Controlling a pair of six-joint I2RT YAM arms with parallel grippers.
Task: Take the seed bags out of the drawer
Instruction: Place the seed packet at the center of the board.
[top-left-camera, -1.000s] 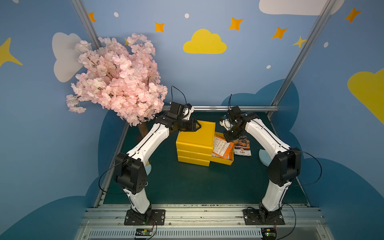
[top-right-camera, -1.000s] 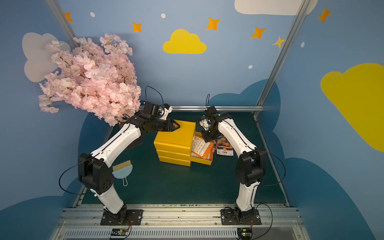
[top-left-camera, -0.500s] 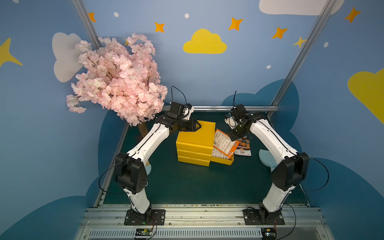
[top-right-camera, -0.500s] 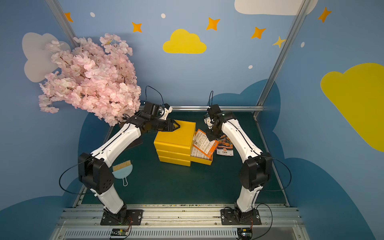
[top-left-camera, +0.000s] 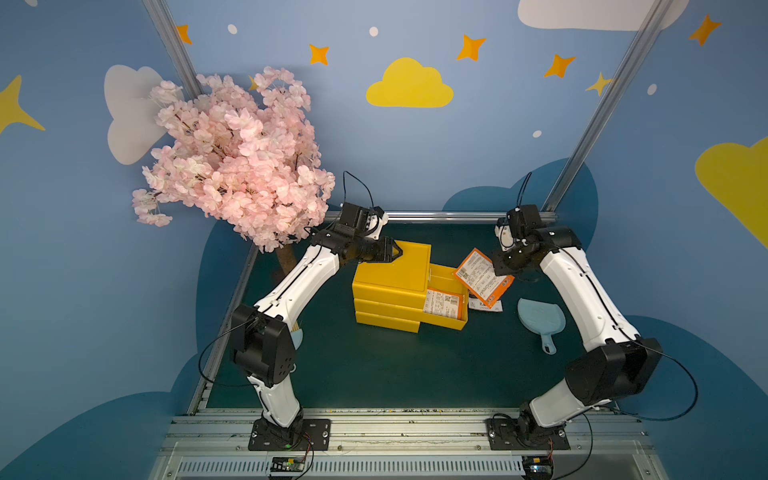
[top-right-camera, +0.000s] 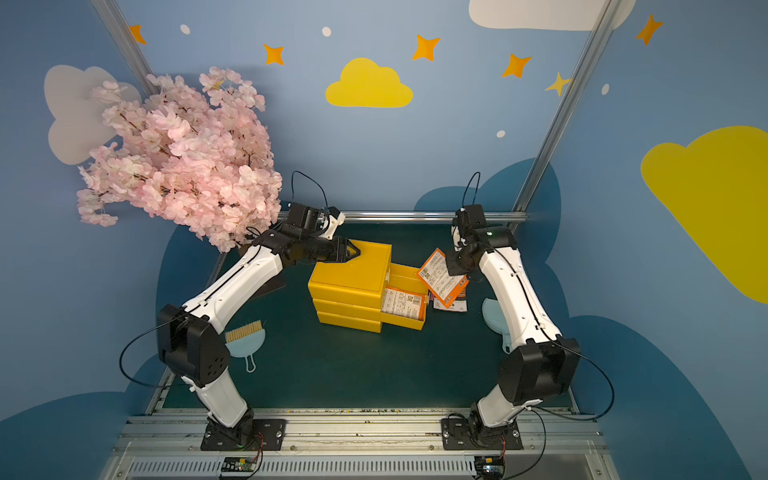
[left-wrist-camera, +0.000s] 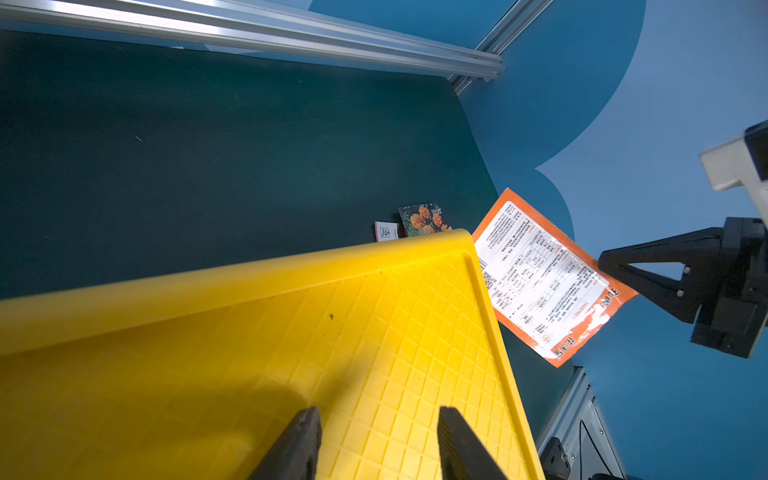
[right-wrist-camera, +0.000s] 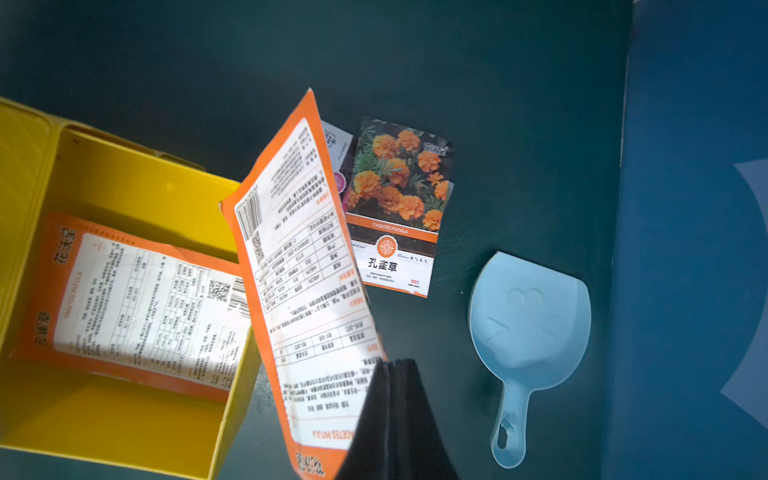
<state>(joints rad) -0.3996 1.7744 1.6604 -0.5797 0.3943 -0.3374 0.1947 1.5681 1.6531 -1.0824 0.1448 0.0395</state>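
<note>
The right claw (right-wrist-camera: 392, 365) is clamped shut on one edge of an orange-backed seed bag (right-wrist-camera: 307, 270) hanging tilted over the open drawer's (top-left-camera: 444, 323) outer wall, and the left claw (left-wrist-camera: 378, 411) is half-open and empty over the cabinet top (top-left-camera: 395, 272); so thin a pinch risks slippage onto the second bag (top-left-camera: 442, 302) lying inside.

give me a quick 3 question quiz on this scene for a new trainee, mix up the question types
1. True or false: the right gripper is shut on a seed bag.
2. Multiple choice: how many bags lie inside the open drawer? A none, B one, C three.
3. Short answer: what pale blue thing lies on the mat near the marigold bag?
Key: 1 true. 2 B, the orange-backed bag. 3 the dustpan.
</note>
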